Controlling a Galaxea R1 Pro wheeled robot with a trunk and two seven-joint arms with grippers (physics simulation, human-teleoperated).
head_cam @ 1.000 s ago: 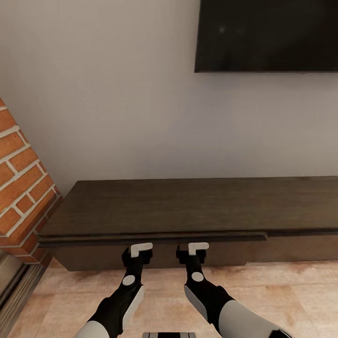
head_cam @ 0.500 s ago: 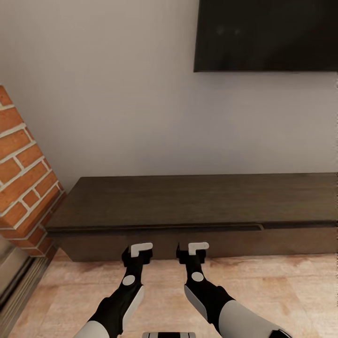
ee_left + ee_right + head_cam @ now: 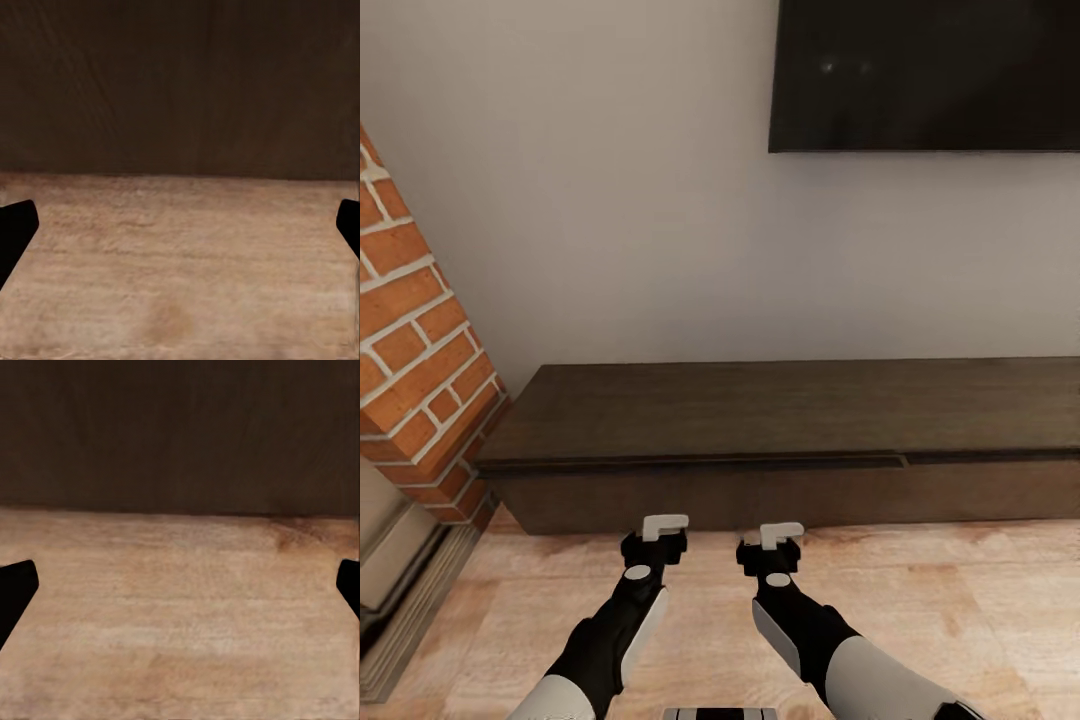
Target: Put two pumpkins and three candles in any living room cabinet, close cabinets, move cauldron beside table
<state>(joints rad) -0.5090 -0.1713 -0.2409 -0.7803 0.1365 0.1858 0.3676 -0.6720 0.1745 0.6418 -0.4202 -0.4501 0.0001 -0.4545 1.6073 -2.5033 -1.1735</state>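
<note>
My left fingers (image 3: 16, 229) stood wide apart and empty, tips at the edges of the wrist view, and my right fingers (image 3: 16, 589) were spread the same. The left gripper (image 3: 661, 530) and right gripper (image 3: 780, 537) hung side by side over the wooden floor (image 3: 980, 600), near the cabinet (image 3: 780, 415) but apart from it. The cabinet lay along the far wall under the television (image 3: 925, 70), brick (image 3: 410, 330) to its left, drawers looking shut. I judged this the closing check; next I needed to find the cauldron.
</note>
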